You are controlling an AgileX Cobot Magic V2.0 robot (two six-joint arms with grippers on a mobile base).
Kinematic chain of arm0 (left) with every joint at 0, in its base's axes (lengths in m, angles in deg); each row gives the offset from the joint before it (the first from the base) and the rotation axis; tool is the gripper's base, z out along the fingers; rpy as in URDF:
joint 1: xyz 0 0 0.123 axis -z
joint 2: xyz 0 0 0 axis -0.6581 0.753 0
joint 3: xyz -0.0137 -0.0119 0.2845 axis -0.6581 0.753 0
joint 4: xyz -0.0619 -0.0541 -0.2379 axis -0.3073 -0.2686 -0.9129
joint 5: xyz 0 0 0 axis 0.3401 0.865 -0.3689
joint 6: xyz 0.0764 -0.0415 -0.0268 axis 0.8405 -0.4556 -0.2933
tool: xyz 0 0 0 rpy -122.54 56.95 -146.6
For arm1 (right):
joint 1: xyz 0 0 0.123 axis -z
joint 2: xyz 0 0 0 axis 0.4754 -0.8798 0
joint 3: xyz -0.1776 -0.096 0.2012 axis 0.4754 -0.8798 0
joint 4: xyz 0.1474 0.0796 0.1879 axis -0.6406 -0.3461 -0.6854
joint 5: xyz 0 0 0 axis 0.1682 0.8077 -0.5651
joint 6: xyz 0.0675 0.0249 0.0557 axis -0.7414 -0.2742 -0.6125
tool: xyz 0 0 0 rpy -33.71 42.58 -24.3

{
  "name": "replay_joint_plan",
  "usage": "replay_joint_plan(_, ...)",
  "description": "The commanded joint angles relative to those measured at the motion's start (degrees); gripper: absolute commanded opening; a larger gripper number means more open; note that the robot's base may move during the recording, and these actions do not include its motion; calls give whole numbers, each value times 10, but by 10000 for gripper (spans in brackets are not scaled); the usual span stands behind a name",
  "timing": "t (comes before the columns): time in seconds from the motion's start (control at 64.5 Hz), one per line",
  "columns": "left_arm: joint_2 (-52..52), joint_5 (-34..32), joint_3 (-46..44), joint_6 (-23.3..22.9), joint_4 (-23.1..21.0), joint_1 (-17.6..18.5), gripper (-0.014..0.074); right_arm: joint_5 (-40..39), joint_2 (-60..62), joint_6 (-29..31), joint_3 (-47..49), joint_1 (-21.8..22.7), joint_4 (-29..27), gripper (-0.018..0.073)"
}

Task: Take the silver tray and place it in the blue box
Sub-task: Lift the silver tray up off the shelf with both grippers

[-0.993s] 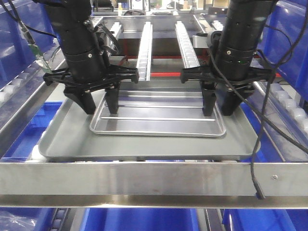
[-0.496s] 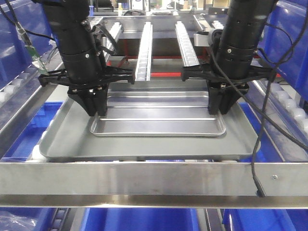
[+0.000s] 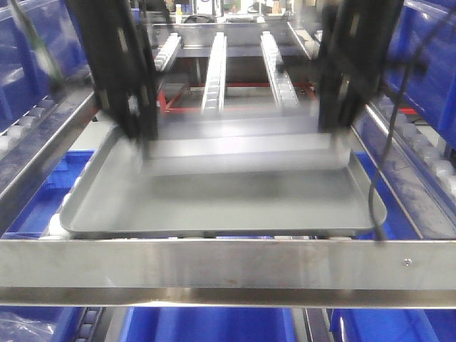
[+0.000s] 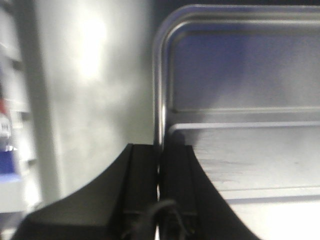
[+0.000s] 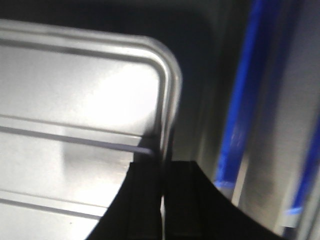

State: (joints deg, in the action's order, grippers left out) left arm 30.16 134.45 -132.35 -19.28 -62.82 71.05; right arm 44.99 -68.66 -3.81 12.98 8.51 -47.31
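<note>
The silver tray [image 3: 242, 153] is blurred in the front view and hangs above the large dull-grey tray [image 3: 214, 210]. My left gripper [image 3: 146, 146] is shut on its left rim, and my right gripper [image 3: 335, 139] is shut on its right rim. In the left wrist view the black fingers [image 4: 142, 170] pinch the rim of the silver tray [image 4: 240, 150] just below its rounded corner. The right wrist view shows my right gripper [image 5: 164, 167] clamped the same way on the silver tray [image 5: 75, 100]. A blue box [image 3: 214, 324] lies below the front rail.
The steel front rail [image 3: 228, 263] crosses the near side. Several roller tracks [image 3: 214, 71] run to the back. More blue crates [image 3: 21, 71] line both sides, and a blue edge [image 5: 245, 100] shows right of the grey tray.
Both grippers closed on the silver tray's short rims, then rose fast with it; the tray has left the grey tray's floor and the picture is now motion-blurred.
</note>
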Motion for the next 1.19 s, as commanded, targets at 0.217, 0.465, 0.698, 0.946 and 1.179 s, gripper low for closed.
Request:
replay_joint_plan(0.217,-168,85,-21,-42,109,50,-102,57,153,-13,16,-45,53,58)
replay_joint_plan(0.465,-248,137,-1,-43,106,93,-104,76,248,-50,-62,-92,58,58)
replay_joint_plan(0.698,-309,153,63,-71,108,146,-104,90,337,-83,-131,-133,73,58)
replay_joint_plan(0.946,-330,171,88,-95,109,212,-104,122,402,-93,-136,-153,73,58)
replay_joint_plan(1.179,-338,179,68,-100,109,227,-104,149,430,-93,-136,-153,88,58)
